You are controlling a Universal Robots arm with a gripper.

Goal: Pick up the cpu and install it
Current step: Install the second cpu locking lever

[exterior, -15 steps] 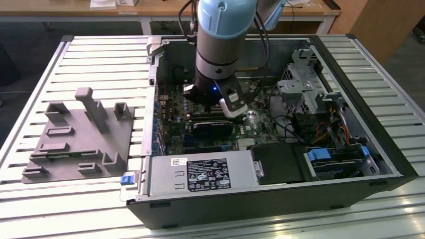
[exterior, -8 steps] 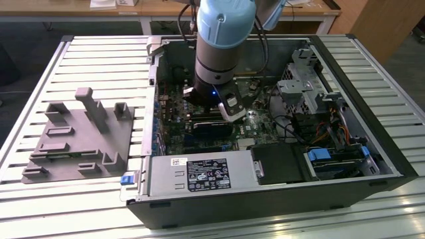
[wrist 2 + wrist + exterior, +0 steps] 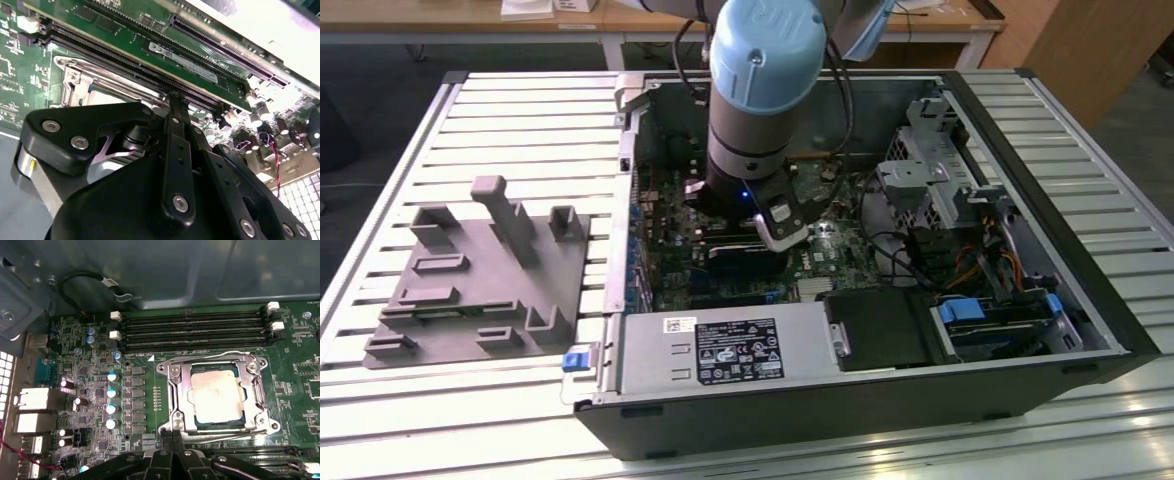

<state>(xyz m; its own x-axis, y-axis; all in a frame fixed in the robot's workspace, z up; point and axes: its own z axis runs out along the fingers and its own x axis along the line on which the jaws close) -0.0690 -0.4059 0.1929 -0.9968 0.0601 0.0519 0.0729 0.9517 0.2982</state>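
Note:
The cpu (image 3: 217,397), a flat square chip with a shiny silver top, lies inside the motherboard socket, and the metal socket frame (image 3: 172,390) surrounds it. A corner of the cpu (image 3: 107,95) also peeks out beyond the black gripper body in the second wrist view. My gripper (image 3: 172,435) hovers just beside the edge of the socket frame, its two black fingers pressed together with nothing between them. In the exterior view the gripper (image 3: 781,235) reaches down into the open computer case (image 3: 1107,330) over the green motherboard (image 3: 667,270).
Memory slots (image 3: 195,330) run along one side of the socket, and a row of capacitors (image 3: 112,400) stands on another. A drive cage (image 3: 927,170) and loose cables fill the case's right side. A grey fixture block (image 3: 474,270) sits on the slatted table at the exterior view's left.

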